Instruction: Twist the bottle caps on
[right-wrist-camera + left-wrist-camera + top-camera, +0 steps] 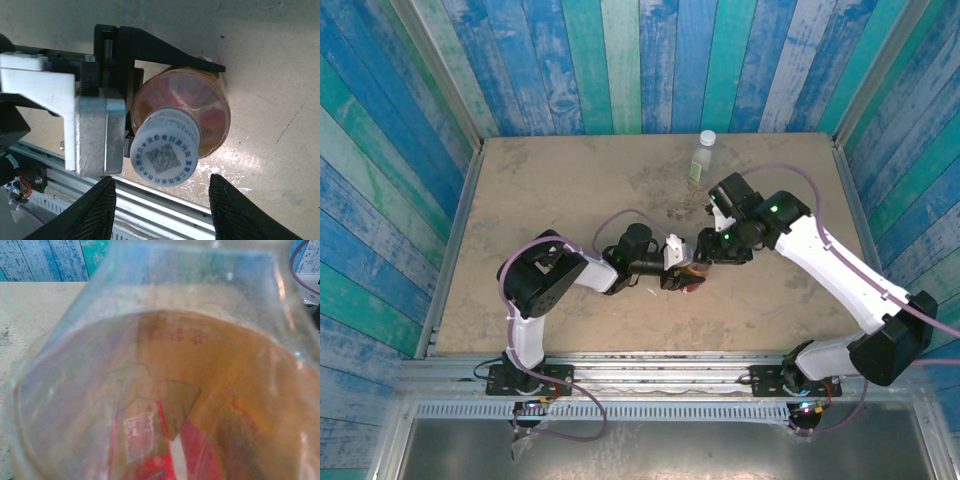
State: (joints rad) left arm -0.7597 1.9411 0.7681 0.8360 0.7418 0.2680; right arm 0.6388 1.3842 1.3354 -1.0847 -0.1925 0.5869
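Note:
The amber bottle with its reddish label is held off the table at mid-front, and my left gripper is shut on its body. In the left wrist view the bottle is pressed up close, hiding the fingers. A white cap with a printed code sits on its neck. My right gripper is open, its fingertips either side of the cap and clear of it. In the top view the right gripper faces the bottle's top. The pale bottle with a green label stands at the back, wearing a white cap.
Blue plank walls close in the sandy table on three sides. A metal rail runs along the near edge, just below the held bottle in the right wrist view. Cables loop off both arms.

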